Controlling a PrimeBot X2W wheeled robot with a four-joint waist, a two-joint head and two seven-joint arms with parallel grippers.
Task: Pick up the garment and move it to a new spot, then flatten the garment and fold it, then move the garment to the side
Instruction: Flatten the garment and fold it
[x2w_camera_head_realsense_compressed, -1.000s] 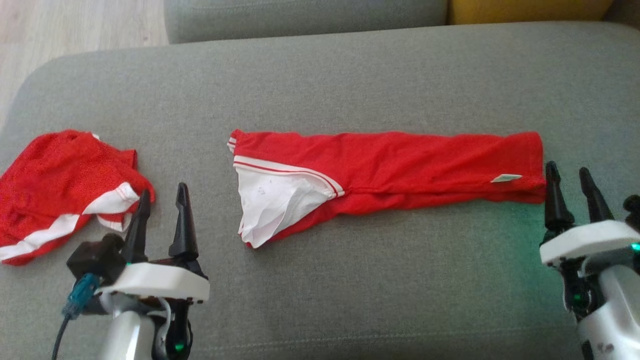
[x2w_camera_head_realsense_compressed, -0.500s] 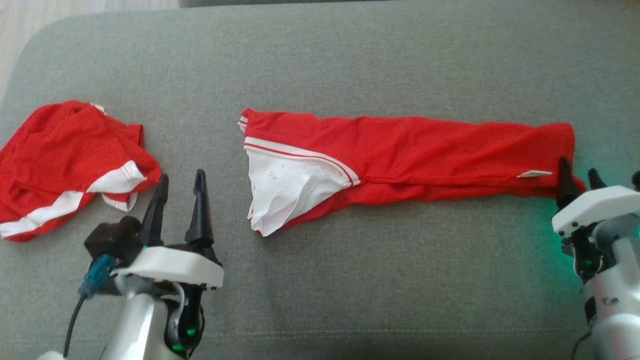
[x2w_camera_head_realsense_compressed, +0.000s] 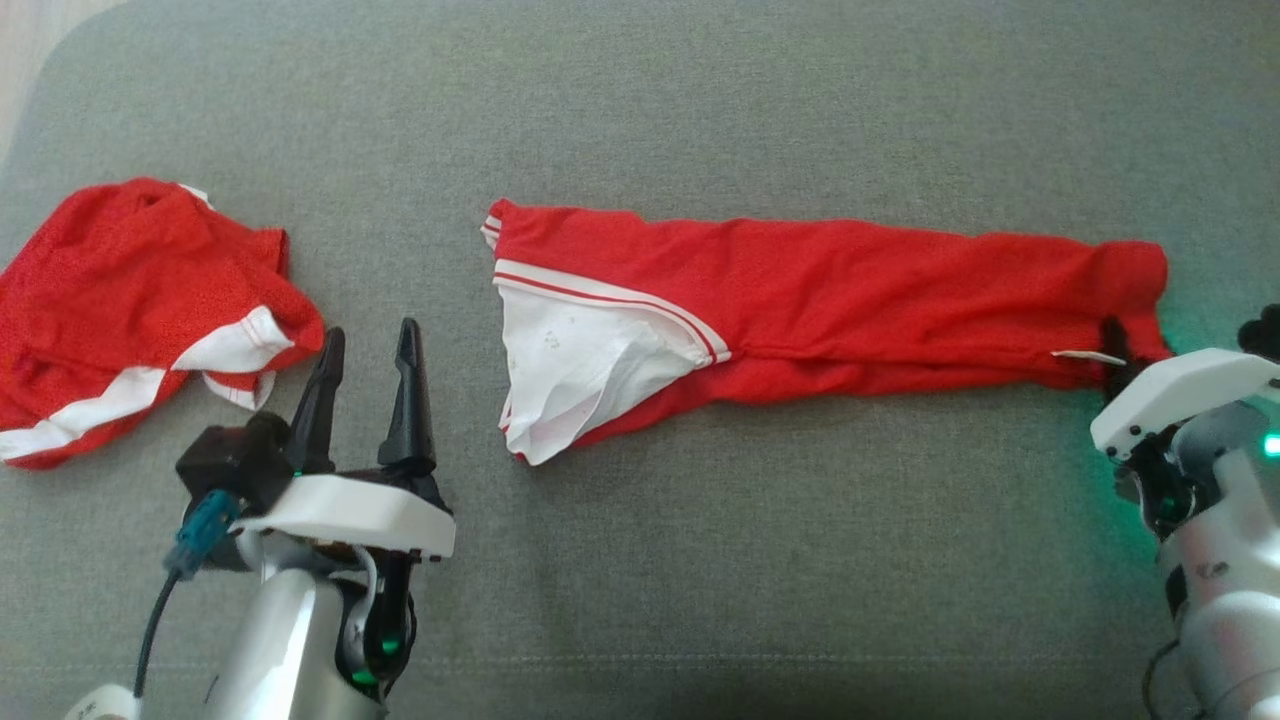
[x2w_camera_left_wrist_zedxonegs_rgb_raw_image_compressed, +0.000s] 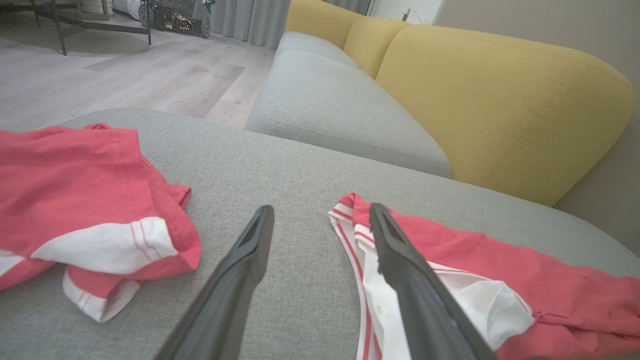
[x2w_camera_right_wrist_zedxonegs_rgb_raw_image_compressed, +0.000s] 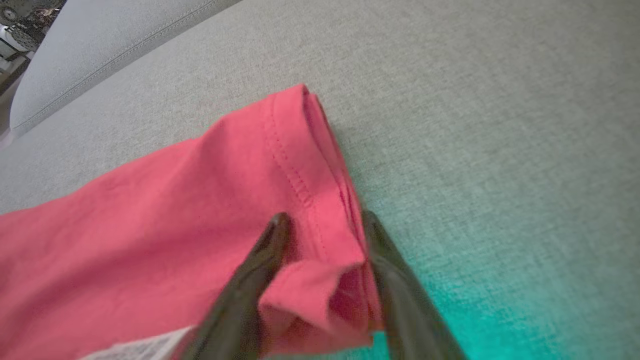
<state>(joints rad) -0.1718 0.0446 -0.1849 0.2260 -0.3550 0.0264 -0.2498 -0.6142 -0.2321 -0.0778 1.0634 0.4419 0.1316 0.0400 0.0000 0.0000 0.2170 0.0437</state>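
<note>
Straddling the right-end hem of the garment (x2w_camera_head_realsense_compressed: 830, 290), which lies folded lengthwise on the cushion (x2w_camera_head_realsense_compressed: 700, 100), the right gripper (x2w_camera_right_wrist_zedxonegs_rgb_raw_image_compressed: 325, 219) stands parted, not yet pinching. Close on all layers before lifting leftward; the left gripper (x2w_camera_head_realsense_compressed: 370, 332) hovers open left of the collar end.

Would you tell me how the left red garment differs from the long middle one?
The left garment lies crumpled in a heap; the middle garment is folded into a long strip. The left garment lies untouched; the right gripper straddles the middle garment's end. Both are red with white trim.
</note>
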